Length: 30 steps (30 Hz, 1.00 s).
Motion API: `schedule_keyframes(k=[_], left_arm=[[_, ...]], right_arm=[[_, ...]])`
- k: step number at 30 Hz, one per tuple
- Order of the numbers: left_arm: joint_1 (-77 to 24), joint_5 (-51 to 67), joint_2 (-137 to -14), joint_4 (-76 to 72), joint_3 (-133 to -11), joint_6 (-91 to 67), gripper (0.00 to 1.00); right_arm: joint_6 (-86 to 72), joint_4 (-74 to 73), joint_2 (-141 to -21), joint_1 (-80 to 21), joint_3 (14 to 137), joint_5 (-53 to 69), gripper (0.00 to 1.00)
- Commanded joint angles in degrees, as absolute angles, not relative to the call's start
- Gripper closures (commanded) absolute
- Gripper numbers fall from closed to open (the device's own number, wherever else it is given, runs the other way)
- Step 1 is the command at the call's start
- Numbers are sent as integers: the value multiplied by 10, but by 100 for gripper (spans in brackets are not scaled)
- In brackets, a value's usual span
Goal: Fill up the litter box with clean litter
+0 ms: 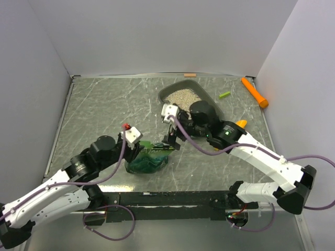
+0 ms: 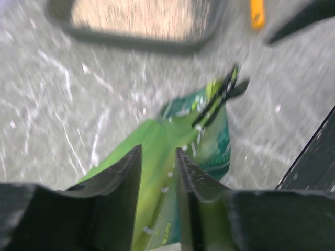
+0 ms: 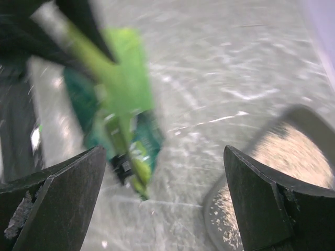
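The dark grey litter box stands at the back centre with pale clean litter in it. Its rim and litter also show in the left wrist view, and its edge in the right wrist view. A crinkled green bag lies in front of it with a black clip on its top. My left gripper sits over the bag's upper edge, jaws a little apart with the green fold between them. My right gripper hangs wide open and empty, just right of the bag.
An orange scoop lies at the back right by the wall, with a small green piece beside it. White walls close in the table on the left, back and right. The dark base rail runs along the near edge.
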<state>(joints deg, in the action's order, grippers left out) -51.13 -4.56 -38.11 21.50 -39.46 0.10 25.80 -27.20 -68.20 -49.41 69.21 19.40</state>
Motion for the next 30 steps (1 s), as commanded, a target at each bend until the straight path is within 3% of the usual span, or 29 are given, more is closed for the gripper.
schedule_keyframes(k=[1, 5, 7, 9, 21, 26, 30], left_arm=[[-512, -29, -336, 157, -430, -21, 59], [-511, -54, -327, 149, -460, -36, 43], [-512, -60, -337, 157, -481, -43, 25], [-512, -60, -353, 161, -495, -44, 1], [-512, -190, -428, 178, -592, -66, 3], [-511, -190, -441, 173, -610, -60, 3], [-512, -189, -454, 176, -613, -72, 3]], right_arm=[[106, -189, -647, -479, 677, 44, 0], [25, -264, -659, -454, 722, -19, 0], [5, -285, -672, -448, 745, -32, 0], [-21, -280, -669, -448, 740, -74, 0], [-121, -241, -610, -448, 694, -237, 0], [-93, -245, -593, -444, 687, -213, 0], [-124, -268, -613, -443, 712, -305, 0]])
